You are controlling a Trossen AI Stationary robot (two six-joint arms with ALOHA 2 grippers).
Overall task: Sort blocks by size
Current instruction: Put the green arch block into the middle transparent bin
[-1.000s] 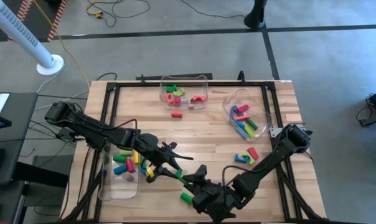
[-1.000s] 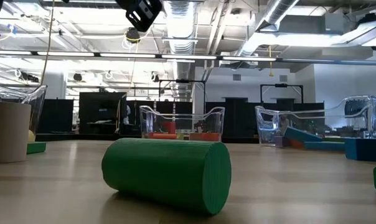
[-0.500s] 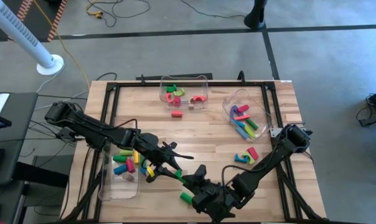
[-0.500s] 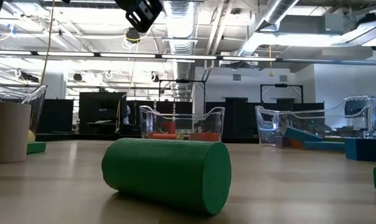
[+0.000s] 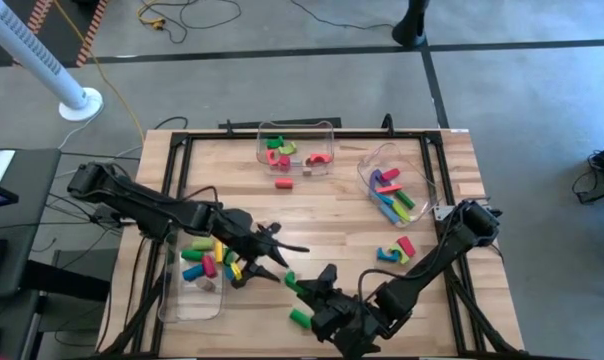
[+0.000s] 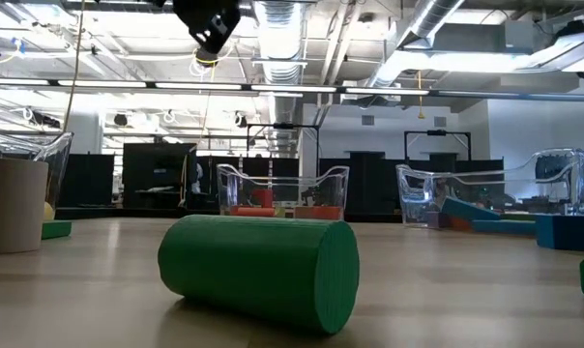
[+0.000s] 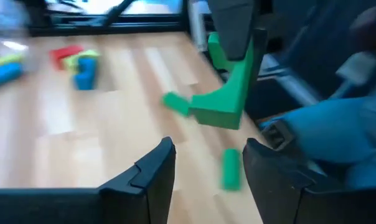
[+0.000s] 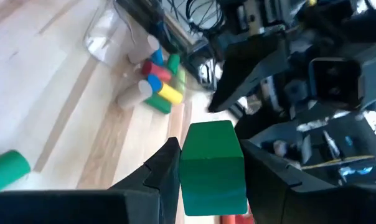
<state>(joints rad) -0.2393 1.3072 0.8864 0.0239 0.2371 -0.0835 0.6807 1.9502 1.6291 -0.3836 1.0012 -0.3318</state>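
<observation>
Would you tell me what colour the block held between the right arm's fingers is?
Green; the block shows best in the right wrist view, clamped between the fingers.

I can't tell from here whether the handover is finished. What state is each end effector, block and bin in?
left end effector: open, empty
right end effector: shut on the green block
green block: held off the table, between the right fingers
green cylinder: lying on its side on the table, free
back bin: upright, blocks inside
</observation>
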